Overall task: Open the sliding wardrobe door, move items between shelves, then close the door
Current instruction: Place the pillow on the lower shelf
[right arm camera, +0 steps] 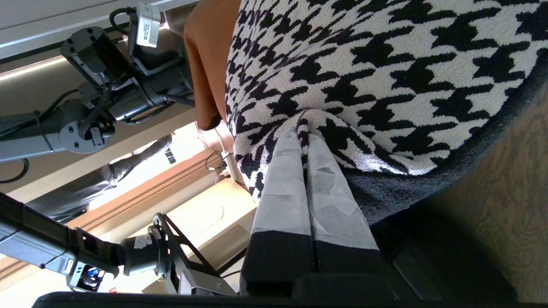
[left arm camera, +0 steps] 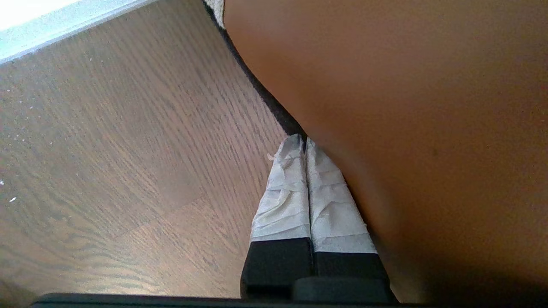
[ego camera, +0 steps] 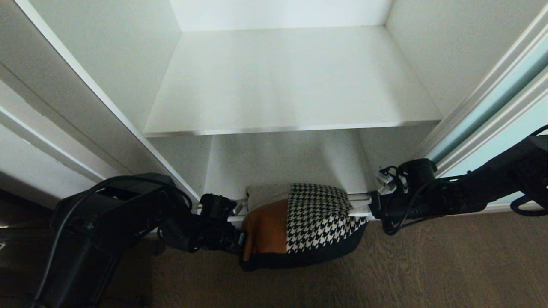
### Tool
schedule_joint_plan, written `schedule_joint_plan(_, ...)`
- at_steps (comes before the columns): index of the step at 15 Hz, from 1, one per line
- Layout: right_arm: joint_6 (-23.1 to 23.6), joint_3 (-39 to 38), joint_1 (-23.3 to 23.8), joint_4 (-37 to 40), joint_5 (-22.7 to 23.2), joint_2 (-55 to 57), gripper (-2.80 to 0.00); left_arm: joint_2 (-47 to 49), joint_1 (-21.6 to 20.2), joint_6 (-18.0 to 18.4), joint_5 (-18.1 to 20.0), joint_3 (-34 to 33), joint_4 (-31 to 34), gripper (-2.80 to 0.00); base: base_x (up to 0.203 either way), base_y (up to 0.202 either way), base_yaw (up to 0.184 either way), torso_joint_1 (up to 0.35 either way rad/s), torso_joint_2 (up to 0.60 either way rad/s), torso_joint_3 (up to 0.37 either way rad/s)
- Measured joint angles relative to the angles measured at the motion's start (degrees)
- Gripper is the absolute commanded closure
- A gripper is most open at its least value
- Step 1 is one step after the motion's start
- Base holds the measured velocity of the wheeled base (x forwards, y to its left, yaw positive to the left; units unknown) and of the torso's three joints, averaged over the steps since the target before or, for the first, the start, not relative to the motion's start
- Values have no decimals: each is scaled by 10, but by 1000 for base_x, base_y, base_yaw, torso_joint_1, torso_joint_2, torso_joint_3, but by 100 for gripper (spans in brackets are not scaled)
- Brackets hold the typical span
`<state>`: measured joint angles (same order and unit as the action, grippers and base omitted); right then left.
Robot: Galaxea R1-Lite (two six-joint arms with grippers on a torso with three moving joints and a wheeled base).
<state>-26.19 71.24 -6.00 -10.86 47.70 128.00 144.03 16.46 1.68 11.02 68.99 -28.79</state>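
The cushion (ego camera: 317,218), houndstooth with a tan-orange patch and black back, hangs between my two grippers just in front of the wardrobe's lower opening, above the floor. My left gripper (ego camera: 242,244) is shut on its left edge; the left wrist view shows the taped fingertips (left arm camera: 299,145) pinched together at the black seam beside the tan patch (left arm camera: 406,107). My right gripper (ego camera: 364,209) is shut on the right edge, its tips (right arm camera: 303,137) biting a fold of houndstooth fabric (right arm camera: 385,64). The upper shelf (ego camera: 291,85) is bare. The sliding wardrobe door (ego camera: 492,112) stands pushed aside at the right.
The white wardrobe side panel (ego camera: 64,98) rises at the left. The lower board (ego camera: 274,167) lies behind the cushion, with the door's floor rail (ego camera: 359,197) along its front. Brown wood floor (ego camera: 428,265) spreads below both arms.
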Motion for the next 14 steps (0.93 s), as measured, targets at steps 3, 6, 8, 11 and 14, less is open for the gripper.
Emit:
schedule_joint_plan(3, 0, 0, 0, 0, 0, 0, 0, 18, 0, -2, 0, 35, -6, 0, 0, 0, 0, 0, 0, 0)
schedule_joint_plan(6, 1, -1, 0, 0, 0, 0, 0, 50, 3, -9, -5, 108, -9, 0, 0, 0, 0, 0, 0, 0)
schedule_joint_plan(8, 2, -5, 0, -1, 0, -1, 0, 73, 5, -21, -7, 165, -12, 0, 0, 0, 0, 0, 0, 0)
schedule_joint_plan(11, 20, -17, 0, -14, 2, -1, 0, 117, 6, -57, -41, 297, -16, 0, 0, 0, 0, 0, 0, 0)
schedule_joint_plan(14, 56, -37, -5, -24, 2, -1, 0, 150, 6, -87, -85, 401, -1, 0, 0, 0, 0, 0, 0, 0)
